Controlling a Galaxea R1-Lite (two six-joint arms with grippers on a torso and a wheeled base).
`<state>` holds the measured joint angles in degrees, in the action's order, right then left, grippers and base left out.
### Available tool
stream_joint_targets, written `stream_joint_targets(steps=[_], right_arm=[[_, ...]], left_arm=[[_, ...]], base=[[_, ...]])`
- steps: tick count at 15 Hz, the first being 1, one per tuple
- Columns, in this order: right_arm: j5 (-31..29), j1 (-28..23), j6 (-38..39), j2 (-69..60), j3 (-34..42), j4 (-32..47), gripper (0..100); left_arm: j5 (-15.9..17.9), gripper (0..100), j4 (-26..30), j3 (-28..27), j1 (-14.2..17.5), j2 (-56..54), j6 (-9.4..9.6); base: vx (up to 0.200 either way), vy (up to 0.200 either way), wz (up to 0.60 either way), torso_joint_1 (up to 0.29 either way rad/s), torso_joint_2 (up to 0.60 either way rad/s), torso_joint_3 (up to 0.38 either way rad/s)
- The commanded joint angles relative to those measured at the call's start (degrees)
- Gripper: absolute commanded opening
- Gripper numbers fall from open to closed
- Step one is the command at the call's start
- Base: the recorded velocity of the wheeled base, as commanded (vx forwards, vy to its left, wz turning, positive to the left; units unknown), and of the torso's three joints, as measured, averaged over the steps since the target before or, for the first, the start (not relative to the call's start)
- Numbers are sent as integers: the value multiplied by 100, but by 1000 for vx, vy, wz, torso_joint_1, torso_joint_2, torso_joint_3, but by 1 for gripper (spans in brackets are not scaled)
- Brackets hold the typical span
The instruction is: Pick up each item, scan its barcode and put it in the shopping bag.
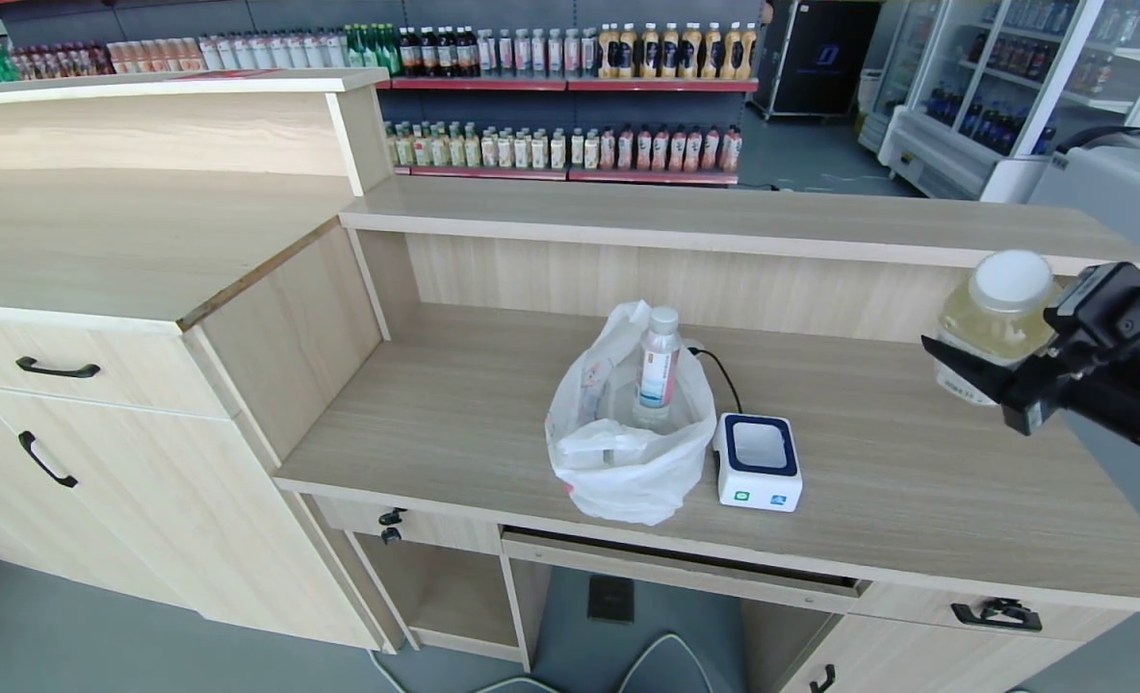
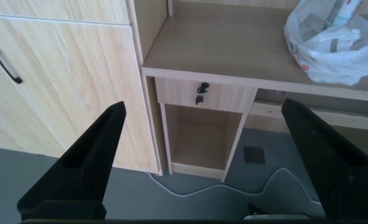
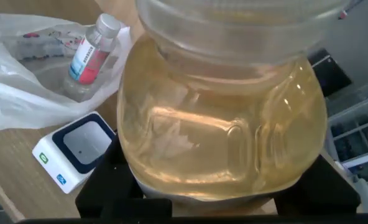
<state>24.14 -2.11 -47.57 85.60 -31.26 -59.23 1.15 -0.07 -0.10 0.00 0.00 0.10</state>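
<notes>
My right gripper (image 1: 989, 380) is shut on a squat clear jar (image 1: 998, 322) of pale yellow liquid with a white lid, held above the right end of the counter. Seen from the right wrist, the jar (image 3: 221, 130) sits between the dark fingers. A white plastic shopping bag (image 1: 628, 443) stands mid-counter with a clear bottle (image 1: 659, 371) upright inside it. The white barcode scanner (image 1: 759, 460) with a dark-framed window sits just right of the bag, and appears again left of the jar in the right wrist view. My left gripper (image 2: 202, 168) hangs open over the floor, in front of the counter's left part.
The wooden counter (image 1: 917, 452) has a raised back ledge and drawers below. A taller cabinet (image 1: 146, 250) stands at the left. A black cable (image 1: 719, 371) runs from the scanner to the back. Shelves of bottles and glass-door fridges fill the room behind.
</notes>
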Motion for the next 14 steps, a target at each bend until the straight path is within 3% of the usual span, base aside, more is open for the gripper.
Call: stream_joint_targets(steps=[1, 4, 6, 10, 14], right_arm=[[3, -97, -253, 326, 111, -326, 0], [-102, -106, -1044, 510, 23, -414, 0], [-216, -106, -1492, 607, 208, -624, 0], [-190, -97, -1492, 958, 234, -950, 0], [21, -273, -1483, 1477, 278, -1029, 0]], left_arm=[[0, 100, -1, 1, 0, 9, -1], [0, 100, -1, 1, 0, 0, -1], [0, 100, -1, 1, 0, 9, -1], [0, 100, -1, 1, 0, 9, -1], [0, 100, -1, 1, 0, 9, -1]], base=[[0, 0, 0, 0, 0, 0], [0, 0, 0, 0, 0, 0], [0, 0, 600, 2, 0, 0], [0, 0, 600, 6, 4, 1], [0, 0, 0, 0, 0, 0]])
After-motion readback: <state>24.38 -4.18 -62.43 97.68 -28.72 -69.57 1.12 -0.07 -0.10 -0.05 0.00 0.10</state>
